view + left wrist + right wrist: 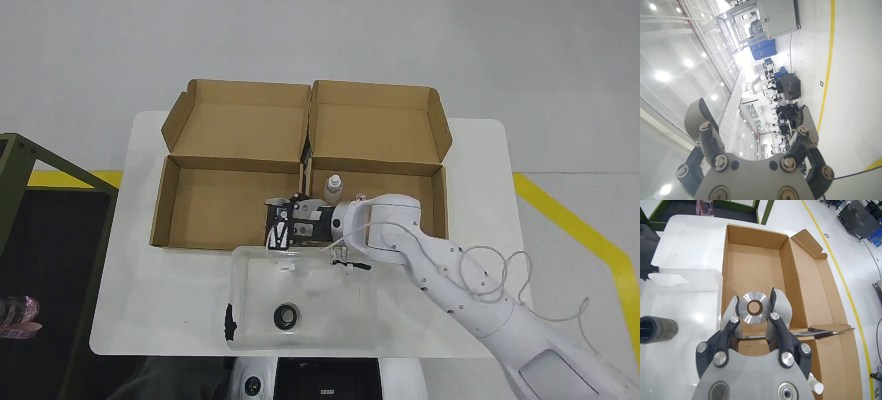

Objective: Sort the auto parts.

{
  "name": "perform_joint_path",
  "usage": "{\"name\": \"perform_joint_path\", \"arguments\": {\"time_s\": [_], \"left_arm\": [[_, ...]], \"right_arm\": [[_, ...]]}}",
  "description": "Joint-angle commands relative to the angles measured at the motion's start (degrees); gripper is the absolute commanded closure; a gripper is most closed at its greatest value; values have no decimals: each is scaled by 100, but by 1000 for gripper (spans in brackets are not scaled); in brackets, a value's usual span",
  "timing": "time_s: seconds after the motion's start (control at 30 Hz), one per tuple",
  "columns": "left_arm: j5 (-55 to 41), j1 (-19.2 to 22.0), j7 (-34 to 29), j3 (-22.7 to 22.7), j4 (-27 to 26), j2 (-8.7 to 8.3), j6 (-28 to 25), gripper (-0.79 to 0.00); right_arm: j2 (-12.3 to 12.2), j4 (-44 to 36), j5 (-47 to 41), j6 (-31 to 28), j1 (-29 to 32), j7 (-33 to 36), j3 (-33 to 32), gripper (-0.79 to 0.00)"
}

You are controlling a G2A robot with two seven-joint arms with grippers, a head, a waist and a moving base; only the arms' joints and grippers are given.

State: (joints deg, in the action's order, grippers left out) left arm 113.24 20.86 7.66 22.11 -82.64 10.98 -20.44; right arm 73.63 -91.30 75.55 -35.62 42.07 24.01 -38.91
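**Right gripper clamped on metal ring, over the left box**

- Right gripper (pixel 754 298): jaws pinched on a metal ring (pixel 754 310), one pad on each side of its rim.
- The ring is machined, bright silver, with a flat face showing radial sheen and a round centre bore. Brown cardboard shows through the bore. It is seen end-on, so I can't tell its thickness. In the top view the gripper (pixel 283 222) covers it.
- It is held above the left cardboard box (pixel 205 205), near the wall beside the clear plastic bin (pixel 330 300).
- A dark metal sleeve (pixel 287 316) stands upright in the bin. It is tubular with a dull finish, and the wrist view cuts off one end (pixel 657 329).
- A small white bottle (pixel 334 184) is in the right cardboard box (pixel 400 190).
- Both boxes are plain corrugated board with their lids folded back, on a white table (pixel 130 260).
- Left gripper (pixel 753 105): jaws spread wide with nothing between them, pointed away from the table.
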Motion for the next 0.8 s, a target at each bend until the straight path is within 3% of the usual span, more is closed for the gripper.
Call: {"name": "perform_joint_path", "arguments": {"time_s": [0.0,0.4,0.77], "left_arm": [[0,0,0,0,0,0,0,-785],[0,0,0,0,0,0,0,-785],[0,0,0,0,0,0,0,-785]], "right_arm": [[81,211,19,120,-179,84,110,0],[584,1304,18,620,-959,457,681,0],[997,2147,91,853,-1294,489,1047,0]]}}
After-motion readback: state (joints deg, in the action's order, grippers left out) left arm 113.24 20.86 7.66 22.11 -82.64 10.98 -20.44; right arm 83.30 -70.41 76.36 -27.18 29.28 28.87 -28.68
